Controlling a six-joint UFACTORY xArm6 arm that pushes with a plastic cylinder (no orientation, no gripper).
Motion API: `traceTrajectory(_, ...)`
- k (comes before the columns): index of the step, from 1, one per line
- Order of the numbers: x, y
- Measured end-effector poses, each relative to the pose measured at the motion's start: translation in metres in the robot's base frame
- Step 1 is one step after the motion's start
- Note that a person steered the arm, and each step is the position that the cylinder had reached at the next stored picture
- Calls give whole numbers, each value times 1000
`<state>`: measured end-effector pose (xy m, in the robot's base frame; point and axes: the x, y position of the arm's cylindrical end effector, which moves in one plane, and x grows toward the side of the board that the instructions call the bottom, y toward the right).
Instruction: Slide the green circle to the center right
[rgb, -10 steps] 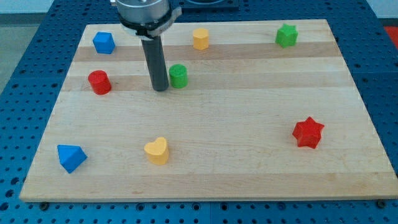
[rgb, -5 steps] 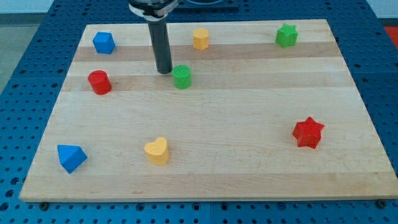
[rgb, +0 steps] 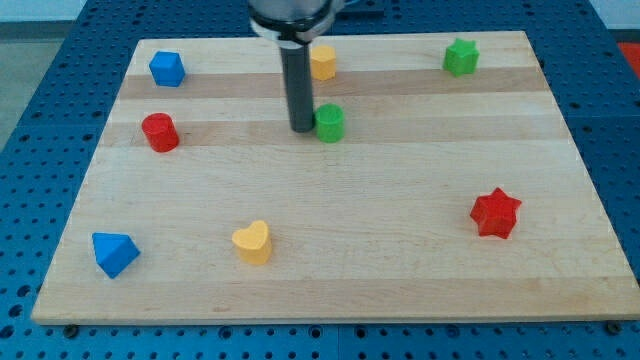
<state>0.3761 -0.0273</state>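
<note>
The green circle (rgb: 329, 122) is a small green cylinder in the upper middle of the wooden board (rgb: 330, 260). My tip (rgb: 302, 128) is right beside its left side, touching or nearly touching it. The dark rod rises from there to the view's top edge.
A yellow hexagon block (rgb: 322, 61) sits just right of the rod's upper part. A green star (rgb: 461, 56) is at top right, a red star (rgb: 495, 212) at right, a yellow heart (rgb: 252, 242) at bottom, a blue block (rgb: 113, 253) bottom left, a red cylinder (rgb: 159, 132) and blue block (rgb: 166, 69) at left.
My tip moved right across the board, and the green circle slid to the right with it, about forty pixels. The other blocks have not moved.
</note>
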Motion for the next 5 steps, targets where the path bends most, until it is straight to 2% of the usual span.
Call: traceTrajectory(5, 0, 170)
